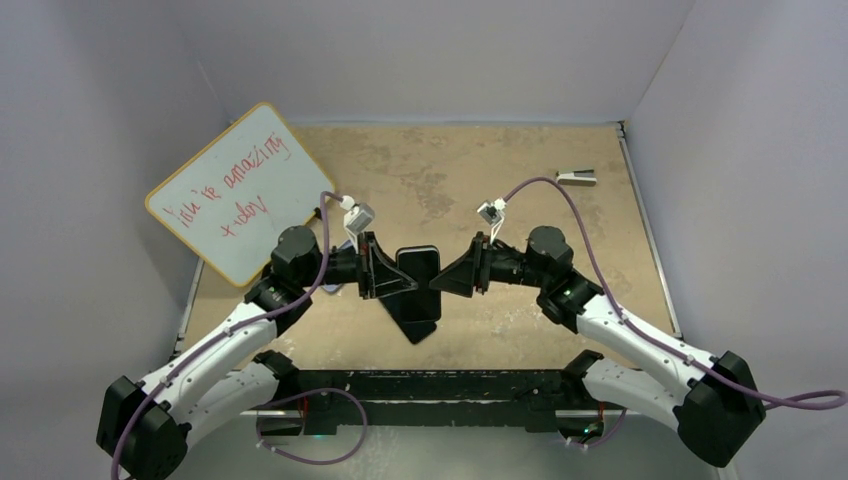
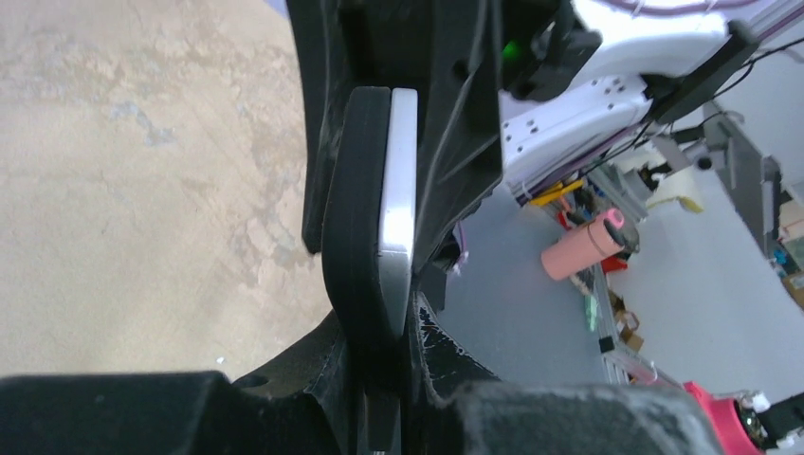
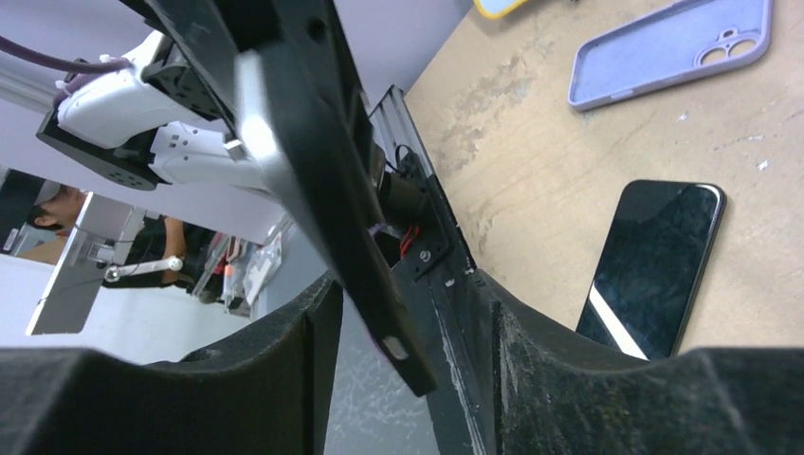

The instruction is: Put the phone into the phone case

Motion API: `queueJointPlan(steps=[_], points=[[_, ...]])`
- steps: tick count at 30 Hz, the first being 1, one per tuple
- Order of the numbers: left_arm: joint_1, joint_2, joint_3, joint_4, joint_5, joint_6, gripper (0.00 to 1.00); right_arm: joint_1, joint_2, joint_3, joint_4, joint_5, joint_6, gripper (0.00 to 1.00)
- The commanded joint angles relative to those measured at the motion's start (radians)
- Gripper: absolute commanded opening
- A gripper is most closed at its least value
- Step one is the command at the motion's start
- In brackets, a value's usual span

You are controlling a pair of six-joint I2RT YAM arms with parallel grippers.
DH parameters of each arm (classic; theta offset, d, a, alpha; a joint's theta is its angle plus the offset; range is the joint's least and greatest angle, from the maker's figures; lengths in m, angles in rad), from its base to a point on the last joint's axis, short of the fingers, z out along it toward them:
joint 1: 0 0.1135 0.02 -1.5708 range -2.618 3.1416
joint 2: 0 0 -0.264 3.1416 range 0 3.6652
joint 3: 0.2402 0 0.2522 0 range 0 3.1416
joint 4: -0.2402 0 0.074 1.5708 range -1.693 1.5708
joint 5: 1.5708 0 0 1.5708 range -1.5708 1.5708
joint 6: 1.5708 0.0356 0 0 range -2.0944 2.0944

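Observation:
The phone [image 1: 418,265], a plain black slab, is held in the air over the table's middle. My left gripper [image 1: 385,272] is shut on its left edge. In the left wrist view the phone [image 2: 365,237] stands edge-on between my closed fingers, with one dark side and one pale side. My right gripper [image 1: 450,278] is open at the phone's right edge. In the right wrist view the phone's end [image 3: 313,161] sits between the spread fingers with a gap beside it. The lavender phone case [image 3: 668,47] lies empty on the table, mostly hidden under the left arm from above.
A second black phone-shaped slab [image 1: 420,325] lies flat on the table below the held one; it shows a pale strip at one end in the right wrist view [image 3: 654,265]. A yellow-framed whiteboard [image 1: 235,190] leans at the back left. A small grey-white object [image 1: 577,177] lies back right.

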Motion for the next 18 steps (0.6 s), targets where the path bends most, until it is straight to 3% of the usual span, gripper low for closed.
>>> queueJointPlan(steps=[1,11,13,16,18], points=[[0.004,-0.05,-0.008,0.234,-0.05,-0.106,0.0,0.02,-0.004,-0.025,0.094,-0.009,0.025,0.5],[0.003,-0.084,-0.033,0.294,-0.101,-0.138,0.0,0.08,0.046,-0.05,0.177,-0.024,0.027,0.43],[0.003,-0.08,-0.033,0.298,-0.105,-0.15,0.0,0.086,0.05,-0.049,0.185,-0.02,0.025,0.31],[0.005,-0.071,-0.031,0.299,-0.108,-0.181,0.02,0.087,0.042,-0.048,0.192,0.0,0.023,0.03],[0.004,-0.062,-0.017,0.259,-0.121,-0.19,0.17,0.088,0.021,-0.053,0.196,0.005,0.015,0.0]])
